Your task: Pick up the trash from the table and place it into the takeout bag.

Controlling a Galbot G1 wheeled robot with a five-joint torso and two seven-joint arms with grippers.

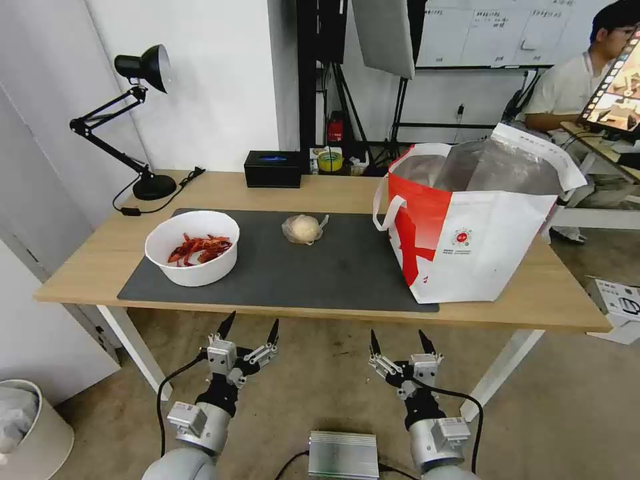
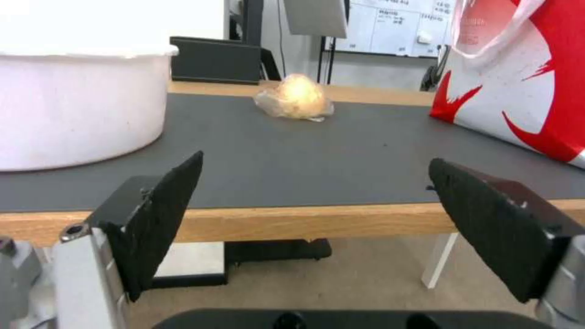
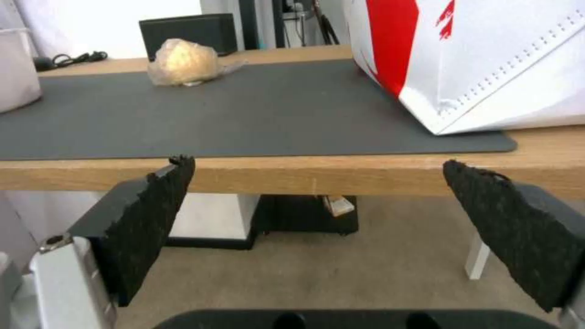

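A white round bowl (image 1: 193, 248) of red crayfish shells sits on the left of the dark grey mat (image 1: 333, 273); its wall (image 2: 73, 109) shows in the left wrist view. A clear bag with a beige lump (image 1: 304, 229) (image 2: 295, 98) (image 3: 183, 61) lies mid-mat. The big red-and-white takeout bag (image 1: 473, 223) (image 2: 524, 82) (image 3: 487, 59) stands open at the table's right end. My left gripper (image 1: 251, 325) (image 2: 314, 201) and right gripper (image 1: 398, 341) (image 3: 317, 205) hang open and empty just in front of the table's (image 1: 87, 267) front edge.
A black rectangular box (image 1: 272, 168) stands at the table's back edge, and a black desk lamp (image 1: 137, 120) at its back left corner. A bin (image 1: 30, 430) stands on the floor at the left. A white carton (image 1: 617, 300) lies on the floor at the right.
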